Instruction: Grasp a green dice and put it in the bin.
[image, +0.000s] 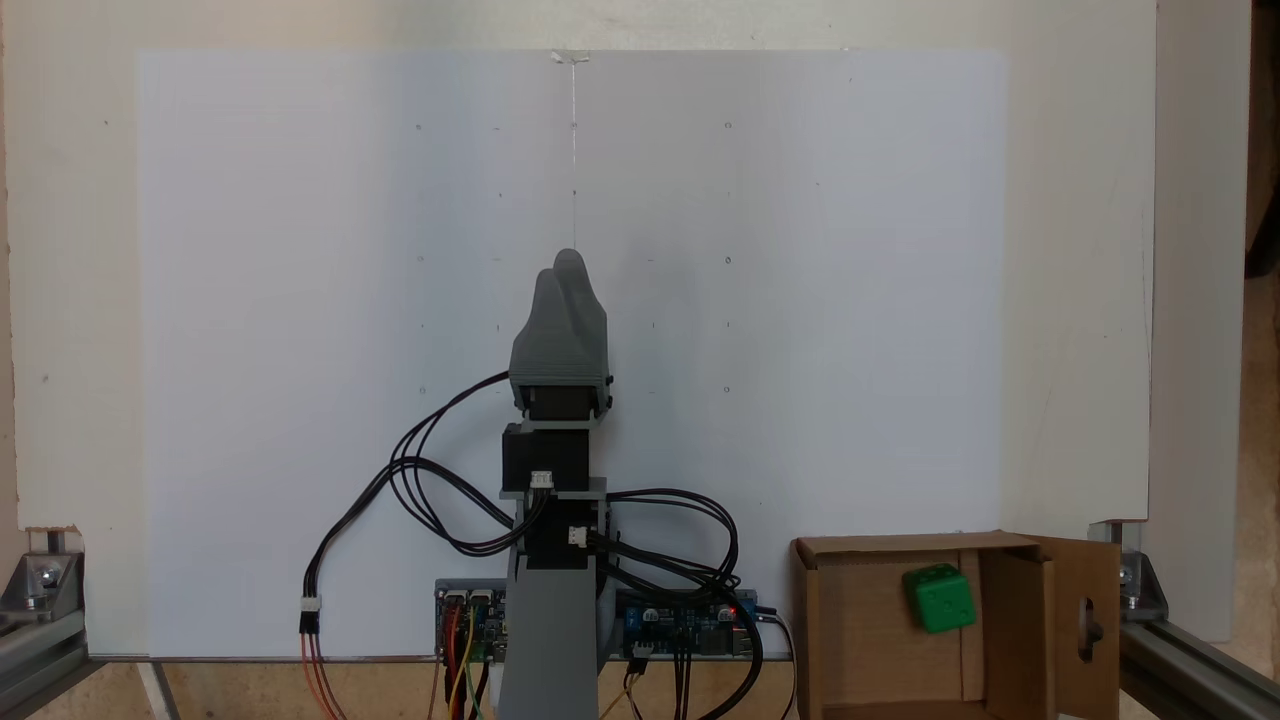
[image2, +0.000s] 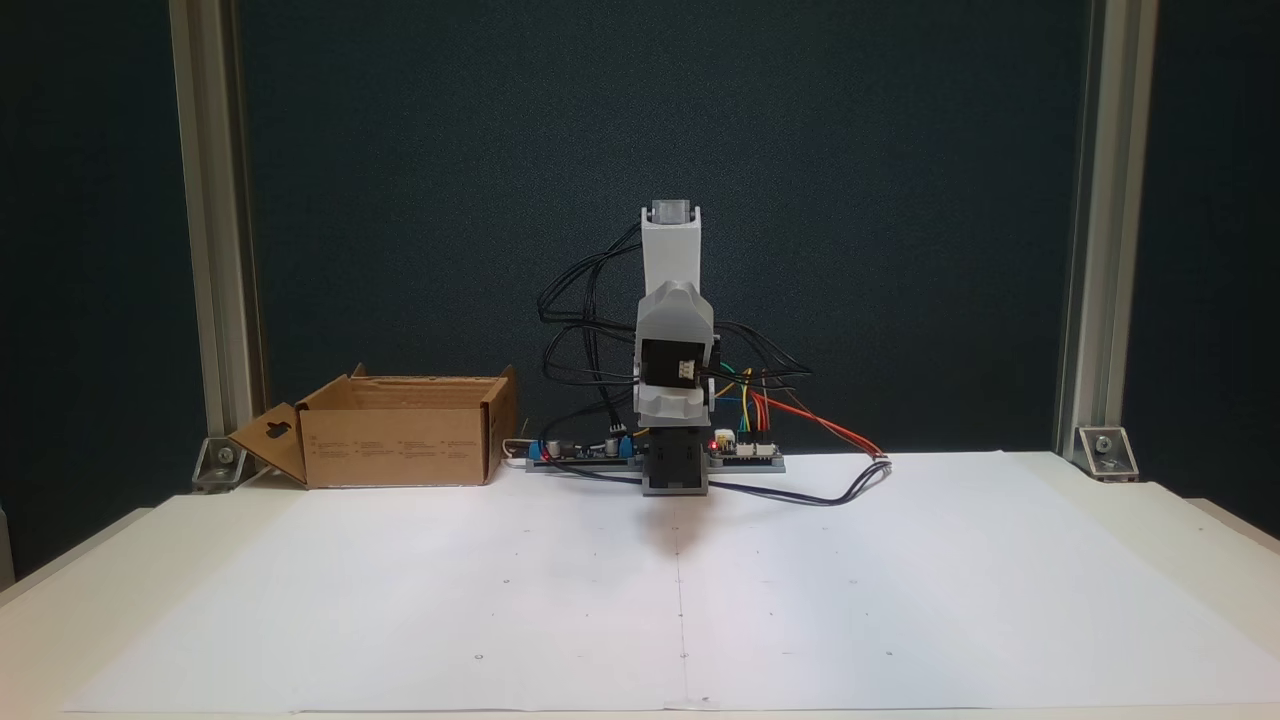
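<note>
Green dice (image: 940, 598) lies inside cardboard bin (image: 1010, 545), on bin floor, tilted, near inner flap; bin sits at desk (image: 300, 300) corner beside arm base. Task looks done.

Gripper (image: 570, 262) parked over desk middle, nothing held; two tips lie nearly together, fingers narrow, apparently closed.

Handling judgement: dice small, light, rigid plastic; smooth faces and rounded edges may slip. Best hold: two opposite flat faces, squarely, not corners. Bin cardboard light, could shift if bumped.
</note>
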